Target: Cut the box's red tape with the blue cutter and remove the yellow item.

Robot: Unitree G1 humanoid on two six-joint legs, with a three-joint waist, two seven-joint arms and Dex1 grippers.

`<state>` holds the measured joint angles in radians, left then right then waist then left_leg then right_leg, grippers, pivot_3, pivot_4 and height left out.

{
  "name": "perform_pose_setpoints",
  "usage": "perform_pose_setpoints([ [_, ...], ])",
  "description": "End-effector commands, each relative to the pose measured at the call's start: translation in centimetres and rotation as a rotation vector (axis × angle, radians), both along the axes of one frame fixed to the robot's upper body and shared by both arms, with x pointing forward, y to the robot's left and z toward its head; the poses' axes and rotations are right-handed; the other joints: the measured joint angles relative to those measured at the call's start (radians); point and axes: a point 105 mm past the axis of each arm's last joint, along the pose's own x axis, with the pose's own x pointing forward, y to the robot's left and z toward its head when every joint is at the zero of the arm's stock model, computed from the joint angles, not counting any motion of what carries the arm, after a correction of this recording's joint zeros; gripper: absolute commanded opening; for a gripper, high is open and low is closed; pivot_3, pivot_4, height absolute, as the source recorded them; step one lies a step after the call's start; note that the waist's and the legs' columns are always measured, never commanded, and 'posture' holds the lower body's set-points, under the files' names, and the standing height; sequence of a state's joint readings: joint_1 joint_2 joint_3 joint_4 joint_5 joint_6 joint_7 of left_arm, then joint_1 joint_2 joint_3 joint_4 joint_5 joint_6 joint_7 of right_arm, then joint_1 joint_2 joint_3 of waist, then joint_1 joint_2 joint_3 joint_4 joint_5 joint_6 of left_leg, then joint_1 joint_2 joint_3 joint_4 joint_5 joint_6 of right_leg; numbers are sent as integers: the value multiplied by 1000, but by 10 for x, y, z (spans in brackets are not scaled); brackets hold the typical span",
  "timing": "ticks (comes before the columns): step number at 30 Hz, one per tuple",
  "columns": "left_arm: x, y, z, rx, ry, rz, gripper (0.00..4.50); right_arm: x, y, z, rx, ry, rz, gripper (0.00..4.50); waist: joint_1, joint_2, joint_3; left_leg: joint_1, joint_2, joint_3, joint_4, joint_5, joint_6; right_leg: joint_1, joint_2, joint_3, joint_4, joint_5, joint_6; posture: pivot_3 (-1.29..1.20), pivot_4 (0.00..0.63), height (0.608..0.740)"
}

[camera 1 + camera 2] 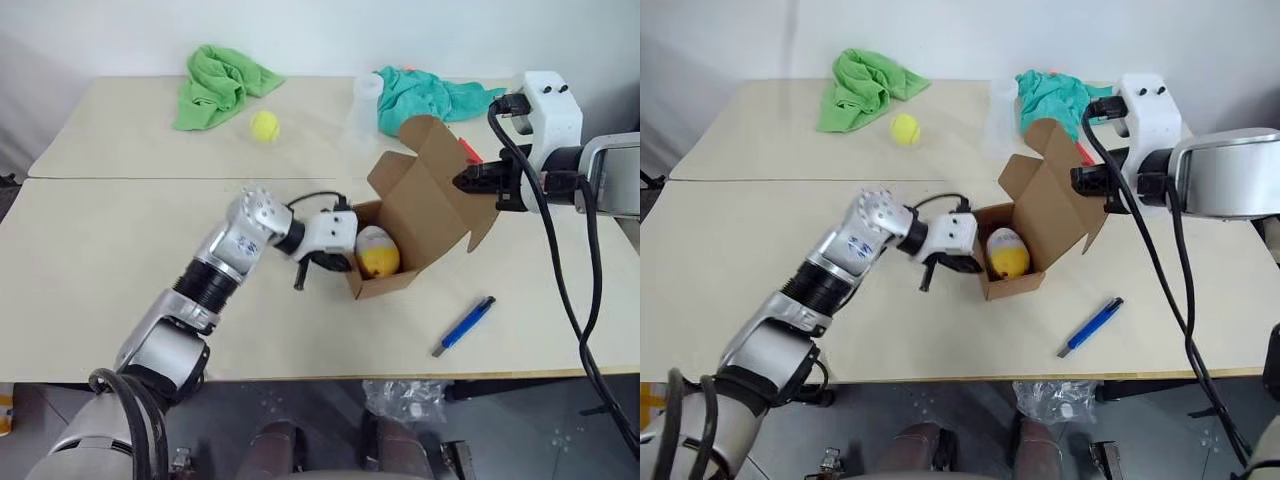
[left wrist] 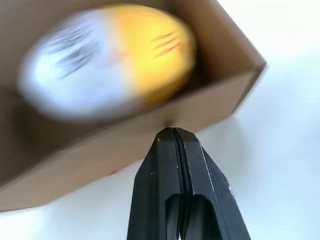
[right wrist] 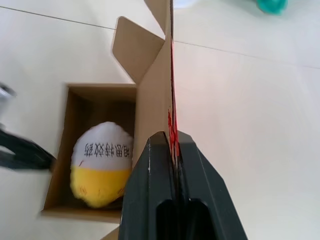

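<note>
Starting on my left of the small brown cardboard mailer box [image 1: 395, 245], my left gripper [image 1: 300, 280] sits just beside its near-left wall, black fingers clenched together on nothing, tips pointing down at the pale tabletop [image 1: 120, 250]. Inside the box, lid up, lies the rounded yellow item with its white end [image 1: 377, 252], plain to see and uncovered. My right gripper [image 1: 470, 182] is over on the box's right, pinched shut on the edge of the raised flap lid, with the bright red tape [image 3: 172, 125] running along that edge right between my fingers. Right and nearer than the box, well apart, the slim dark-blue pen-shaped cutter [image 1: 463, 326] lies flat on the table, so cutting looks finished to me. Now the job is the lift-out: I reckon I should keep the flap held back and steady, part my left fingers, come over the left wall rather than against it, and close around the item's middle. Nudging the wall could slide the box.
</note>
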<state>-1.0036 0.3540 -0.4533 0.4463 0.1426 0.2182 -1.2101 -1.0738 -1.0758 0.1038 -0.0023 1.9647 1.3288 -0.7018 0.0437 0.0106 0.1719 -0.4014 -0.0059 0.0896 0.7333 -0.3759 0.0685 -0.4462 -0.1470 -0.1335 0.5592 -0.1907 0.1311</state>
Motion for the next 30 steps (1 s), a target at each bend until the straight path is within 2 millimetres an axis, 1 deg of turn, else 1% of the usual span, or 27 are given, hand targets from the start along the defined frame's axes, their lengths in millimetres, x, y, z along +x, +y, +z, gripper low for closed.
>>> perform_pose_setpoints([
  [1,3,-12,10,-33,-60,-9,0,-2,-8,-12,46,30,-16,18,2,0,0,0,0,0,0,0,0,0,0,0,0,0,0,0,150,740],
  [5,6,-17,10,-47,-71,-7,0,-4,-14,-32,67,79,-33,18,3,0,0,1,0,4,0,0,0,1,0,-1,0,0,0,0,150,740],
  [10,9,-22,8,-54,-73,-7,0,-10,-17,-65,88,179,-26,18,6,0,0,3,0,3,0,0,0,2,0,0,0,1,1,0,150,740],
  [14,11,-25,7,-59,-73,-7,0,-14,-18,-81,100,232,-21,18,5,0,0,4,0,4,0,1,1,2,-1,1,0,1,1,0,150,740],
  [18,11,-27,6,-63,-71,-12,0,-15,-19,-90,83,256,-32,18,1,0,0,4,0,4,-1,0,1,1,-1,0,0,2,1,0,150,740],
  [24,12,-27,7,-66,-73,-14,0,-17,-15,-94,24,253,-23,18,-1,0,0,4,0,4,-1,0,1,1,-1,0,0,2,1,0,150,740],
  [28,12,-20,12,-52,-73,-14,0,-18,-21,-98,-78,227,-28,18,-3,0,0,4,0,4,-1,0,1,1,-2,1,0,2,1,0,150,740],
  [30,12,-15,13,-36,-70,-15,0,-18,-23,-102,-98,223,-27,18,-6,0,0,4,1,4,-1,0,1,1,-2,0,0,2,1,0,150,740],
])
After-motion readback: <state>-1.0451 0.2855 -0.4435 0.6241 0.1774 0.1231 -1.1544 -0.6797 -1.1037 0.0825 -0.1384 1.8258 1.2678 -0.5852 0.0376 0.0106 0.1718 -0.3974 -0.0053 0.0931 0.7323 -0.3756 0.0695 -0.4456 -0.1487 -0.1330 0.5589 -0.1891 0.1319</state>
